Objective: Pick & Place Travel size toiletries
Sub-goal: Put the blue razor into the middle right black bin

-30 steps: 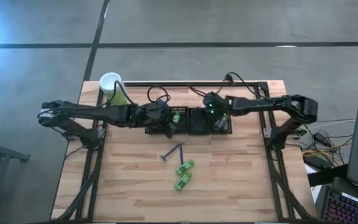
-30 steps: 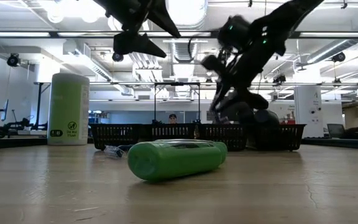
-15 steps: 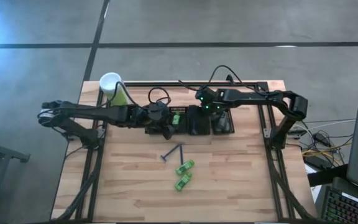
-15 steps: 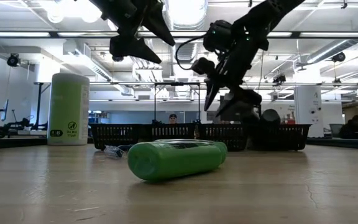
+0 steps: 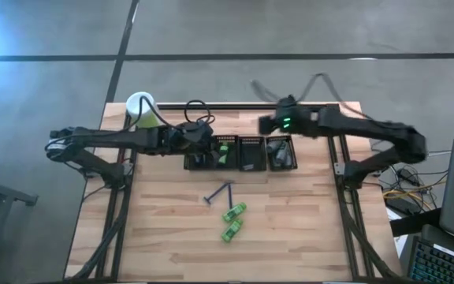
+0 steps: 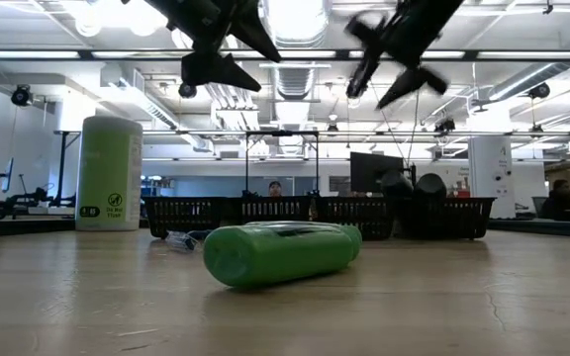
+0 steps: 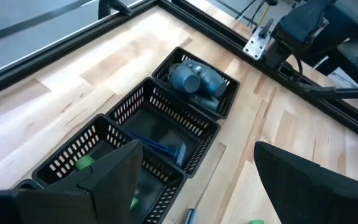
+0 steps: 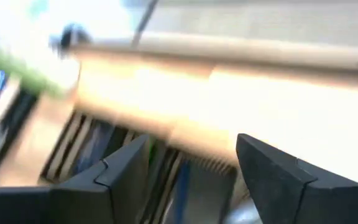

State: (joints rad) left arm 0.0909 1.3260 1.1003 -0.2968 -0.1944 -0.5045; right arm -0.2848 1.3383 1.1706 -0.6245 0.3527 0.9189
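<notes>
Wood tabletop with a black frame, grey floor around it, open workshop with ceiling lights behind. Row of black mesh bins sits at the far middle of the tabletop.

Left gripper hangs over the left end of the bin row, jaws wide, nothing between them. Left wrist view: a green tube piece in the bin nearest the jaws, a thin blue razor in the next bin out, grey bottles in the bin farthest from the jaws.

Right gripper is up off the tabletop, just behind the right end of the bin row, jaws partly apart and empty; right wrist view is motion-blurred, so nothing finer to read there.

Still loose on the tabletop, in front of the bins and well clear of both jaws: two dark navy razors and two bright green tubes, side by side. In the low view one green tube lies flat on its side.

Tall pale-green canister stands at the far left corner, beyond the left arm
</notes>
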